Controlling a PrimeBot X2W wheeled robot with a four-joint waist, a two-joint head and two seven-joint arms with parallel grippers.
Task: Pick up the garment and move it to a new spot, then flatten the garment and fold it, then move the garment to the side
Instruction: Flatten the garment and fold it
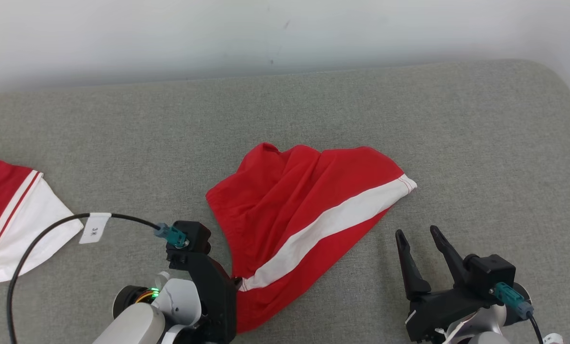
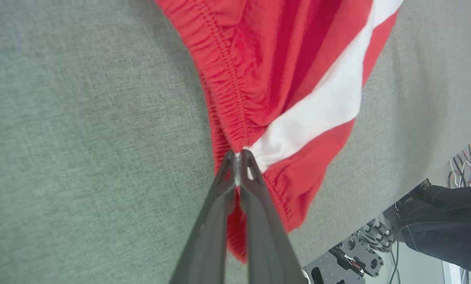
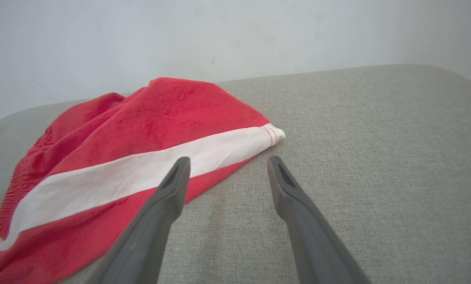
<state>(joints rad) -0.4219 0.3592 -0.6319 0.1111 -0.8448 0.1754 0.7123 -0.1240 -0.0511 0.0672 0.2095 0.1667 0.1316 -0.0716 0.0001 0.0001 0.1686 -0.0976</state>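
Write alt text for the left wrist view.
The left gripper is shut on the gathered elastic edge of a red garment with a white stripe, lying on a grey fabric surface. A person's dark-trousered leg shows at lower right.

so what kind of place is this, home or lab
Probably a robot lab or test room, not a home: a grey padded table against a bare white wall, with a perforated metal plate and loose cables beside it.
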